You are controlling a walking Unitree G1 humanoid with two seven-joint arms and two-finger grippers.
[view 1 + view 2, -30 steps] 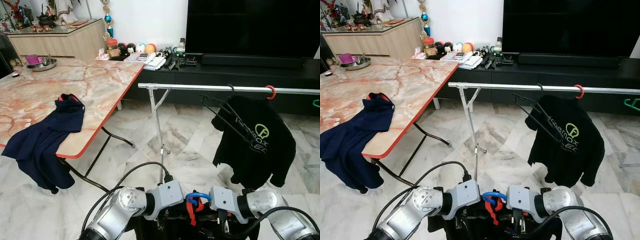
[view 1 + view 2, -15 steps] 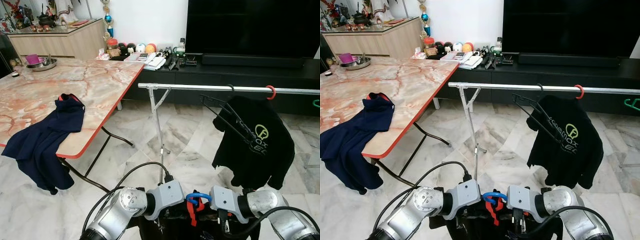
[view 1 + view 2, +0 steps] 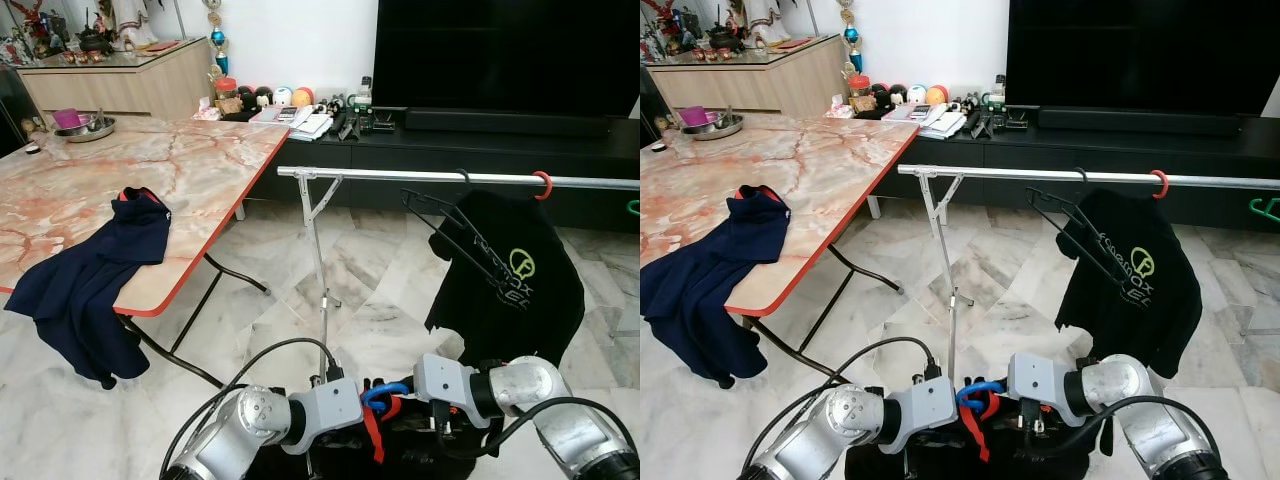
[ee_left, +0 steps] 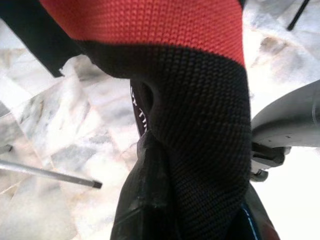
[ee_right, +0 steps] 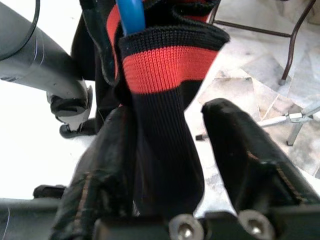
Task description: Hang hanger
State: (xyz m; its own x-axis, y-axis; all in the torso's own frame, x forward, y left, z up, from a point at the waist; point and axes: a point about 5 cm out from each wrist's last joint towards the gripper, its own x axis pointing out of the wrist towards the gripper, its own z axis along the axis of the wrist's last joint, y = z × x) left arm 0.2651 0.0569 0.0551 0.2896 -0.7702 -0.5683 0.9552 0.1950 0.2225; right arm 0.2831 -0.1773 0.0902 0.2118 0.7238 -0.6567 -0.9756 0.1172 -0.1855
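A blue hanger hook [image 3: 385, 392] sticks up from a black garment with a red collar band [image 3: 372, 436], held low in front of me between both arms. In the left wrist view my left gripper [image 4: 165, 165] is buried in the black and red knit, shut on it. My right gripper [image 5: 170, 112] is open around the collar [image 5: 165, 65]: one finger [image 5: 107, 160] touches the fabric, the other stands apart. The blue hanger [image 5: 131, 15] runs up behind the collar. The silver clothes rail [image 3: 400, 176] crosses ahead, higher than the hook.
A black printed T-shirt [image 3: 510, 285] hangs on the rail beside a red hook [image 3: 542, 184] and a green hanger [image 3: 632, 207]. The rail's leg [image 3: 318, 260] stands ahead. To the left is a marble table [image 3: 200, 170] with a navy shirt [image 3: 100, 270] draped over its edge.
My right wrist has risen a little and shifted left. The left wrist and the garment have sunk slightly, and the blue hook sits a bit further left.
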